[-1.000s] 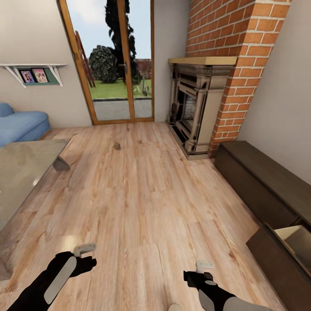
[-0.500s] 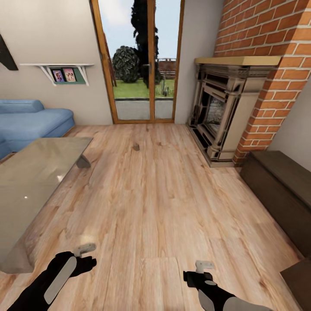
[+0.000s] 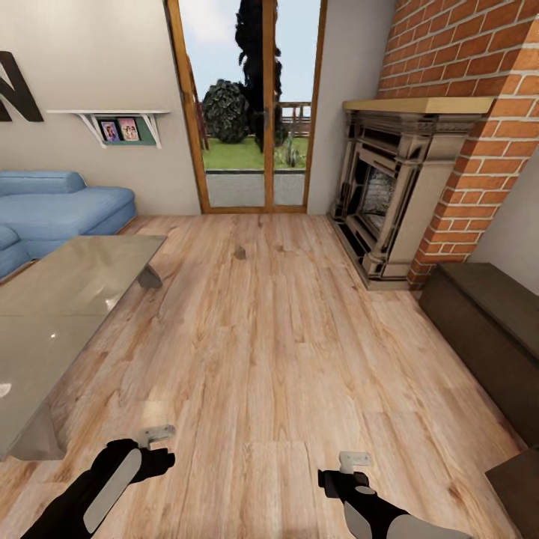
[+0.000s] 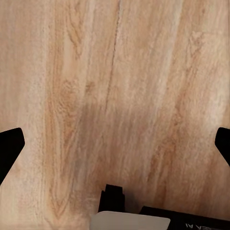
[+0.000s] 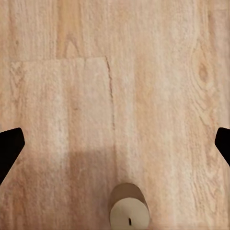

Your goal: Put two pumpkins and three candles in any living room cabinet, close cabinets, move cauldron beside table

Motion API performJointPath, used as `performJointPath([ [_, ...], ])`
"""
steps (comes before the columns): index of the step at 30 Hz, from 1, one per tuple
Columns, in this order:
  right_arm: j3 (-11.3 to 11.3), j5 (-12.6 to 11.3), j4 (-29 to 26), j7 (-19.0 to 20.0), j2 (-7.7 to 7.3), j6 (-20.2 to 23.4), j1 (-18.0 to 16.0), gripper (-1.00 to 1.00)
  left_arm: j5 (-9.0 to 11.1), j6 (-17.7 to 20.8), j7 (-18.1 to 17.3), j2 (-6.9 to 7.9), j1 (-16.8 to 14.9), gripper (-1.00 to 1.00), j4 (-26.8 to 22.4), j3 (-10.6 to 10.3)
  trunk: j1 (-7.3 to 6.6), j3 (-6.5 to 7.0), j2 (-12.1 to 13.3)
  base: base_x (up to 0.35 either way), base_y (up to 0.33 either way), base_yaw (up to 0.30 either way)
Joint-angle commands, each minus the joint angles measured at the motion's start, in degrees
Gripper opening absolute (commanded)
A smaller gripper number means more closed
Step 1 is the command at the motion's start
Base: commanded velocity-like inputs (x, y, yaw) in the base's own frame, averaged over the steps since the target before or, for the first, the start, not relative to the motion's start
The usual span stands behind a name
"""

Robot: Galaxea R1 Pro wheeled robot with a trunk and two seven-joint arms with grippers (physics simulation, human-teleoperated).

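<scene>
- Since half a second ago the head camera has turned a little further left: the table (image 3: 67,299) and blue sofa (image 3: 60,213) are seen slightly further right, more of the wall lettering is shown, and the left gripper (image 3: 157,434) is seen a touch lower and further right in the picture.
- Both arms are held low over the wooden floor (image 3: 269,352), the right gripper (image 3: 354,459) well apart from the left one.
- In each wrist view the dark fingertips are seen at opposite edges, so both sets of jaws are spread wide with nothing between them.
- A candle (image 5: 128,211) is seen upright on the floor in the right wrist view, near the right gripper.
- Another small object, perhaps a candle, is seen far off on the floor before the glass doors (image 3: 254,105).
- The cabinet (image 3: 486,329) is seen along the right wall, beside the brick fireplace (image 3: 397,195).
</scene>
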Motion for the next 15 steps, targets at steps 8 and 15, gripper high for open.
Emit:
performJointPath([
  [8,0.5,-0.5,0.0,-0.2,0.02,-0.2,0.0,1.0,0.7,0.0,0.6,0.03,0.0,1.0,-0.2,-0.3,-0.01,-0.05,0.0,-0.003,-0.002,0.0],
  [15,0.4,-1.1,0.0,-0.4,-0.08,-0.1,0.0,1.0,0.7,0.0,0.9,-2.36,0.0,1.0,-0.4,-0.3,-0.01,-0.05,0.0,0.0,0.0,0.0],
])
